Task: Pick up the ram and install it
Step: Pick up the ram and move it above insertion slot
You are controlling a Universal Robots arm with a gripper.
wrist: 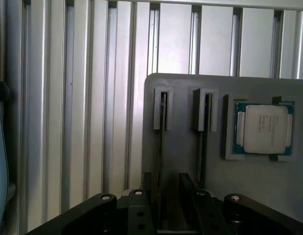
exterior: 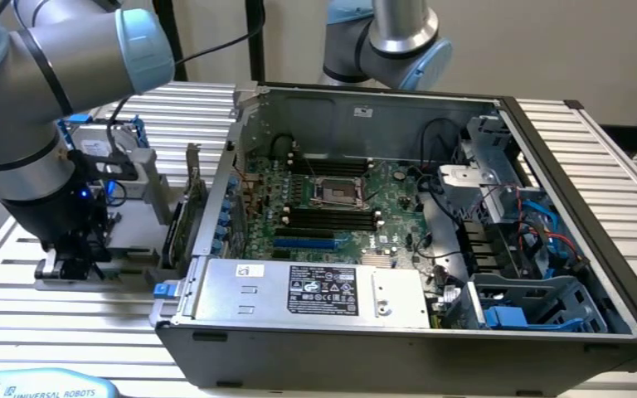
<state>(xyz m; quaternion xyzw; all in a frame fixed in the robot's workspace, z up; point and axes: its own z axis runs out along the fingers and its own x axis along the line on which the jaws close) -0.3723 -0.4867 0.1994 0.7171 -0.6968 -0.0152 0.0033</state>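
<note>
Two ram sticks stand on edge in the slots of a grey holder (wrist: 185,93); one ram (wrist: 162,132) runs down between my fingers, the other ram (wrist: 203,137) stands beside it. My gripper (wrist: 165,182) is open, one dark finger (wrist: 147,182) on each side of the first stick with a gap to it. In the exterior view my gripper (exterior: 73,253) hangs low over the holder (exterior: 130,228), at the exterior view's left of the open computer case. The black memory slots (exterior: 324,217) lie on the motherboard.
A processor chip (wrist: 264,128) rests in a pocket of the holder. A green expansion card (exterior: 193,207) stands upright between the holder and the case wall (exterior: 230,157). A second arm (exterior: 391,41) rises behind the case. The ribbed aluminium table (exterior: 64,332) surrounds everything.
</note>
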